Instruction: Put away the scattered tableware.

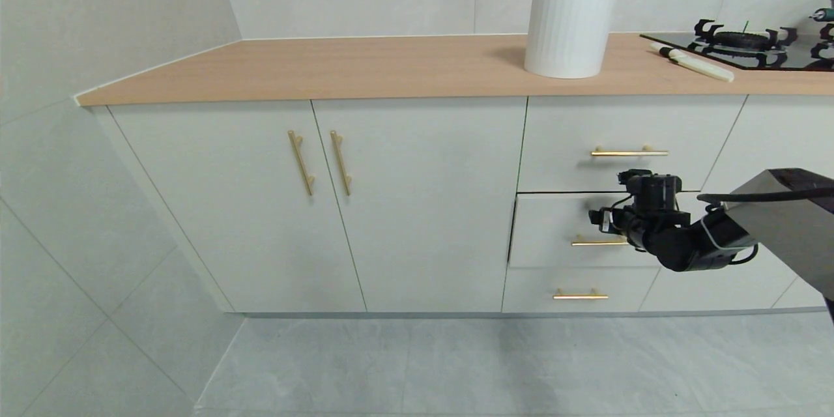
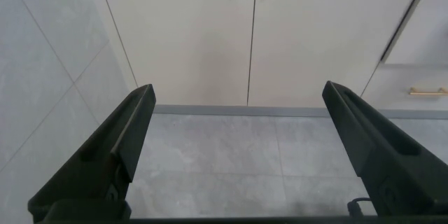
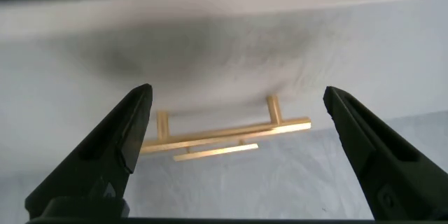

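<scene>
Wide shot first: long white flat-fronted cabinet (image 1: 423, 208), capped by a tan wood-grain countertop (image 1: 365, 68). Above the slightly open white middle drawer (image 1: 554, 221), a tall white ribbed cylinder (image 1: 572, 13). Squared up right in front of that drawer, black right gripper (image 3: 236, 94), spread wide, holding nothing, its slim brass bar handle (image 3: 224, 134) lying crosswise just ahead. Off left of the drawer and low, black left gripper (image 2: 238, 87), likewise released. Well above and right of the drawer, cream-white knife (image 1: 692, 65), lying slantwise, likely nearer the right arm.

On the counter (image 1: 326, 68) a container (image 1: 572, 13) stands left of a knife (image 1: 694, 64), the hob (image 1: 749, 45) behind the knife at the right end; below, double doors (image 1: 273, 208) lie left of three stacked drawers (image 1: 560, 221)
</scene>
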Tool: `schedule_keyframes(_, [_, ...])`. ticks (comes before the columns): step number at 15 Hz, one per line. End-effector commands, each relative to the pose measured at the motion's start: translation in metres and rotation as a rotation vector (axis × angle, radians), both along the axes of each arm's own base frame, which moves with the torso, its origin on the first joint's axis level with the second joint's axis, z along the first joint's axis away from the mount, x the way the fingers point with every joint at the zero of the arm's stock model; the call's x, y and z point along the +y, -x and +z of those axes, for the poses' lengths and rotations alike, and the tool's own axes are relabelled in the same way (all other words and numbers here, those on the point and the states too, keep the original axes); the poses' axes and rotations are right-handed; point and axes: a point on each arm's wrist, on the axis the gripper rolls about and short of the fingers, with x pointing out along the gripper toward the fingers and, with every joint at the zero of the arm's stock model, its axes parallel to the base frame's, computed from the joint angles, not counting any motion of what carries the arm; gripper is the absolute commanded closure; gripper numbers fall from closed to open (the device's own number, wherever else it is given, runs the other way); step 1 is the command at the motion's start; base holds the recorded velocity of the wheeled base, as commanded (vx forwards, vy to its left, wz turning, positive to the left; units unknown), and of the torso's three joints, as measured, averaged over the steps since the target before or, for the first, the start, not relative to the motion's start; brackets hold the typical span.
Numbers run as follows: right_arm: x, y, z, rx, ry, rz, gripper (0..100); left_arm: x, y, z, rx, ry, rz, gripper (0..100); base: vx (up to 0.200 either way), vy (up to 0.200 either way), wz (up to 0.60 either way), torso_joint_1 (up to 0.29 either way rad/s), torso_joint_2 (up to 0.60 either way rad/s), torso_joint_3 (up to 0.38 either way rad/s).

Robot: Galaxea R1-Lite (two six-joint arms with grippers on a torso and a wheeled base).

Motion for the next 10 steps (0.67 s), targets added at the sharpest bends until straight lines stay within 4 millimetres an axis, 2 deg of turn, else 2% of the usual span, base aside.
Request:
schedule_keyframes(1, [0.001,-0.004,-0.003,-0.007,-0.004,-0.001,0,0.0,0.0,0.0,0.0,0.0,0.0,0,0.0,0.0,0.0,0.0,0.0,0.0])
schedule_keyframes(7, [0.001,-0.018,-0.006,-0.107,-0.018,-0.043,0,0.0,0.0,0.0,0.0,0.0,0.0,0,0.0,0.0,0.0,0.0,0.0,0.0])
schedule_keyframes(10, [0.0,-0.018,-0.003,-0.115,-0.019,-0.052,0,0.0,0.0,0.0,0.0,0.0,0.0,0,0.0,0.0,0.0,0.0,0.0,0.0])
